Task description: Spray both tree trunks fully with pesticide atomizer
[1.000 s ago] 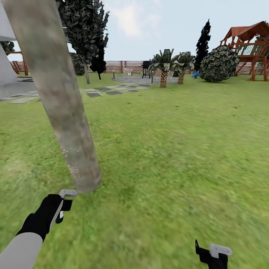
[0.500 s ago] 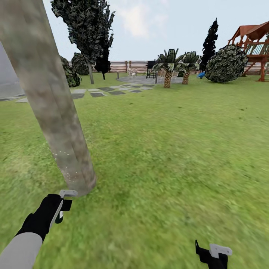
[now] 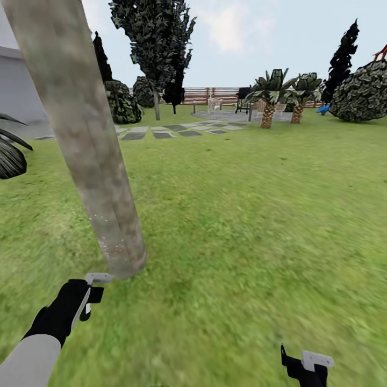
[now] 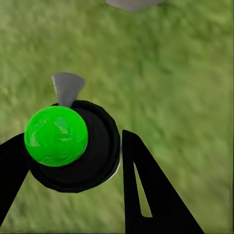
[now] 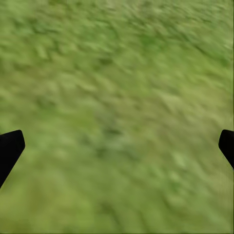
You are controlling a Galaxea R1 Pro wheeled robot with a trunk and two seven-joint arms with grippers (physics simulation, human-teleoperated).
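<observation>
A thick grey-tan mottled tree trunk [image 3: 91,161] leans up close at the left, with fine pale specks low on it near the grass. A second tall tree [image 3: 156,32] with dark foliage stands far back by the stepping stones. My left gripper [image 3: 90,293] [image 4: 73,161] is shut on the pesticide atomizer [image 4: 92,146], a black body with a bright green round cap and a grey nozzle [image 3: 98,278] just short of the trunk's base. Over bare grass at lower right, my right gripper [image 3: 306,365] [image 5: 117,148] stands open and holds nothing.
Green lawn spreads ahead. Grey stepping stones [image 3: 161,131] lead to a paved patch by the brown slat fence [image 3: 209,95]. Two short palms [image 3: 267,102] and a round bush [image 3: 363,94] stand at the back right. A grey wall [image 3: 21,86] and dark leaves [image 3: 8,156] are at the left.
The whole view has swung to the left, so the far trees, palms and bush sit further right in the picture. Both arms keep their places in it.
</observation>
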